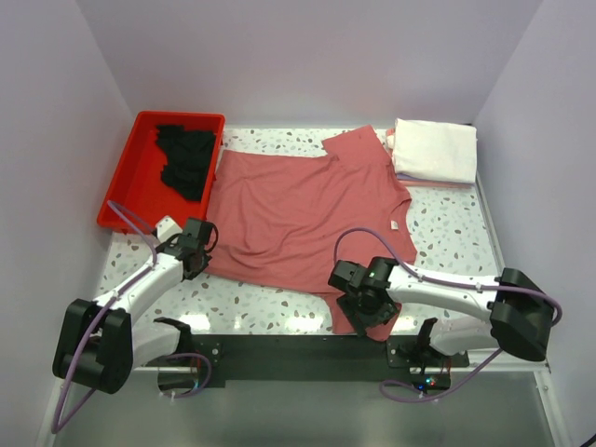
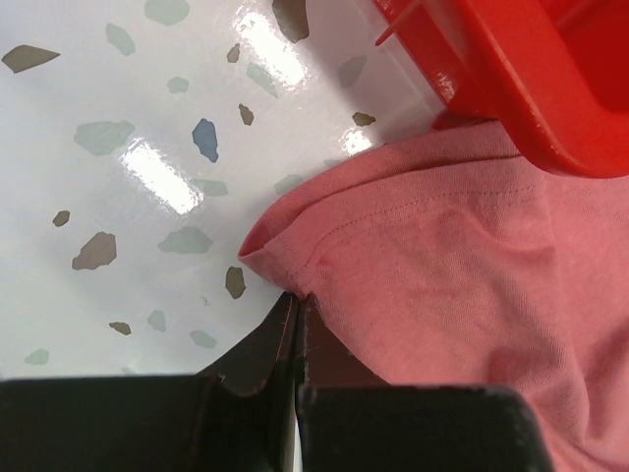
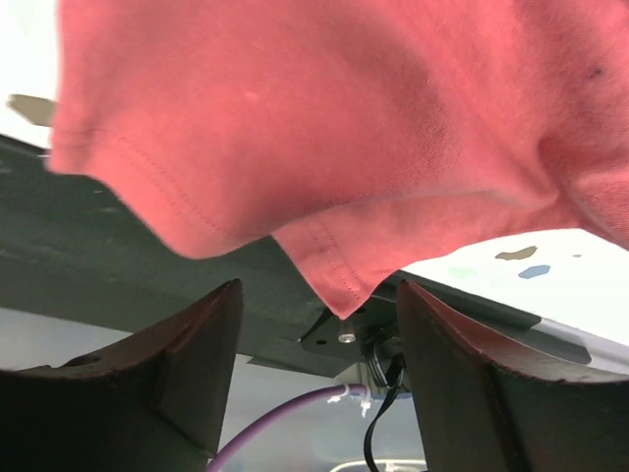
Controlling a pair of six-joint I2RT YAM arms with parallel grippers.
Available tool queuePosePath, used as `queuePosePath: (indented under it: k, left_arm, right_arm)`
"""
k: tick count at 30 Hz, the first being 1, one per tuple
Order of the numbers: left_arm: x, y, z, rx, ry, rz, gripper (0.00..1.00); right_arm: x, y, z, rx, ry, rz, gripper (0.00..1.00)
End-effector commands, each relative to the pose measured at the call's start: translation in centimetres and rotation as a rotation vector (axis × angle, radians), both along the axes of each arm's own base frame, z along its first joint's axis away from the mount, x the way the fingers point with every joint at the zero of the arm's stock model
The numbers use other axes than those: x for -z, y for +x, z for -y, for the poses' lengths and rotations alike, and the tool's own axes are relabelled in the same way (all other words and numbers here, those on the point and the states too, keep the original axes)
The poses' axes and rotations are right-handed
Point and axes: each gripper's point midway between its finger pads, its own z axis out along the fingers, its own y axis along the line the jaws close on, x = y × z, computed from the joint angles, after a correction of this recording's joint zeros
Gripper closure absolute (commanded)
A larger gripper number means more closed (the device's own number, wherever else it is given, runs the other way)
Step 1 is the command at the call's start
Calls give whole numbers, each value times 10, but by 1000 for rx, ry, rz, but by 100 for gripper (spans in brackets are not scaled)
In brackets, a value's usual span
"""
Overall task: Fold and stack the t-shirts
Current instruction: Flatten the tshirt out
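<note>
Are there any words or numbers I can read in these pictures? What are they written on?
No words or numbers can be read in any view.
White tag on the pink shirt: too small to read.
Red tray, folded shirts, table: no writing shows.

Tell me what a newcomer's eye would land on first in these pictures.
A dusty-rose t-shirt lies spread across the middle of the speckled table, the left gripper pinched shut on its left edge and the right gripper open around its near corner. At the far left a red tray holds black cloth; at the far right sits a folded white stack.
</note>
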Motion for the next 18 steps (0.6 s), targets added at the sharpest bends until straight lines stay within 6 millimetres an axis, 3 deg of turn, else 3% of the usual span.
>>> queuePosePath:
  k: [1, 8, 18]
  left_arm:
    - [-13, 16, -1, 7, 5, 62, 100]
    - [-12, 15, -2, 13, 12, 56, 100]
    - [-17, 14, -6, 1, 35, 50, 100]
  right_arm:
    - [5, -5, 0, 35, -15, -18, 34]
    - [20, -18, 25, 116, -115, -41, 37]
    - [34, -10, 23, 153, -142, -12, 53]
